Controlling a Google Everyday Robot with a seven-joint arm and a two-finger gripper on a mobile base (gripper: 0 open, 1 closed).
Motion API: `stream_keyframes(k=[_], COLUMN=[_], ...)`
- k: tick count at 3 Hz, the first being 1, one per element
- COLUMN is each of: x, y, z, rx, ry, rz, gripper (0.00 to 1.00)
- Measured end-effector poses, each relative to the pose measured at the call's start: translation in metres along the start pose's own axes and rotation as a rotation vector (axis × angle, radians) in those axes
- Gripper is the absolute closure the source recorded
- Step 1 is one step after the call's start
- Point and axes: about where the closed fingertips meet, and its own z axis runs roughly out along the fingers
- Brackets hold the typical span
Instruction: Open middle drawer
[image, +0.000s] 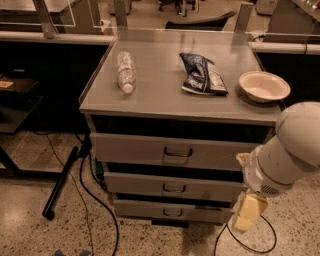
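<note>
A grey metal cabinet has three drawers stacked under its top. The middle drawer (150, 184) is a wide shallow grey front with a small dark loop handle (174, 188) at its centre. Its inside does not show. The top drawer (130, 149) has a taller front, and the bottom drawer (145, 210) is the lowest. My white arm (290, 150) comes in from the right. My gripper (247, 212) hangs yellowish beside the cabinet's right edge, at the height of the lower drawers, well to the right of the middle handle and not touching it.
On the cabinet top (155, 95) lie a plastic water bottle (125, 71), a blue chip bag (201, 74) and a white bowl (264, 86). Black cables (90, 195) and a dark bar (60, 182) lie on the speckled floor at the left. A cable loop (245, 240) lies under the gripper.
</note>
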Motion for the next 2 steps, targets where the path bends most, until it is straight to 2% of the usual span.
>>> stream_keyframes(k=[1, 2], x=[0.0032, 0.0032], y=[-0.0092, -0.0092], z=[0.0514, 0.0514], rx=[-0.007, -0.007], ry=[-0.018, -0.018], rz=[-0.012, -0.012], gripper=[0.00, 0.00])
